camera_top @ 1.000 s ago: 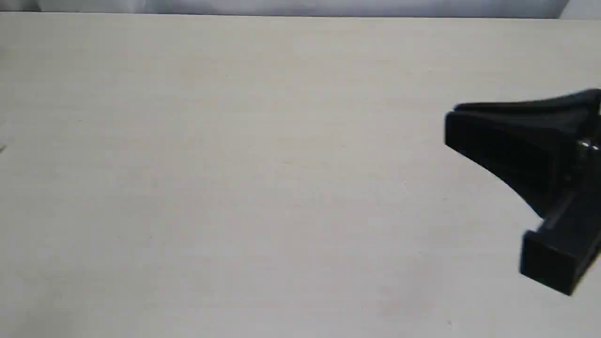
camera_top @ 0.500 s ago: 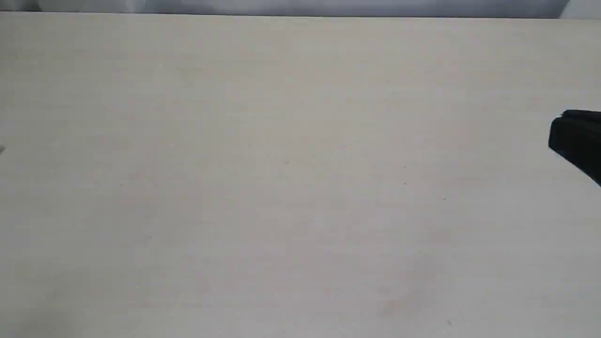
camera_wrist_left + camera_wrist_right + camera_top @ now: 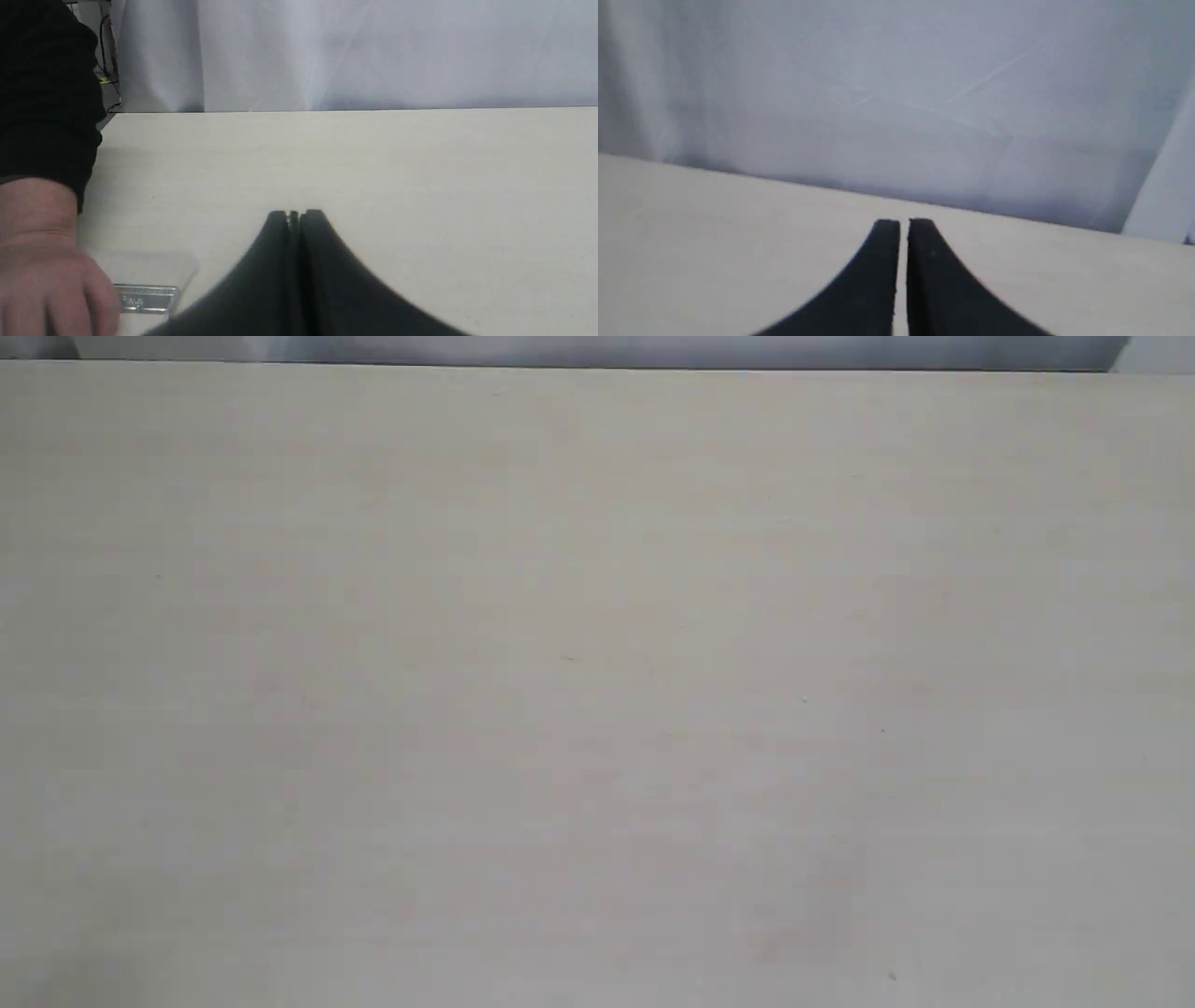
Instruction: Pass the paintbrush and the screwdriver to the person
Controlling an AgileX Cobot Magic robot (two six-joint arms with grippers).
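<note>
Left pincer (image 3: 295, 213) closed, empty. Right pincer (image 3: 903, 223) closed to slit, empty. Paintbrush (image 3: 145, 297) on table (image 3: 373, 163), partly under person's hand (image 3: 42, 284). Screwdriver unseen. Likely handover finishing: park arms well clear of hand.

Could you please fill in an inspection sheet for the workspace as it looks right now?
Surface: pale table, with nothing on it in the exterior view.
Paintbrush: its silver band and pale bristles lie on the table; its handle is hidden behind the person's hand. Whether the hand grips it cannot be told.
Screwdriver: nothing seen.
Clutter: nothing seen.
Grippers: left gripper has its jaws together and is empty. Right gripper has its jaws almost together and is empty.
Cables: dark cables off the table's far corner, beside the dark sleeve.
Surroundings: white curtain behind the table.
</note>
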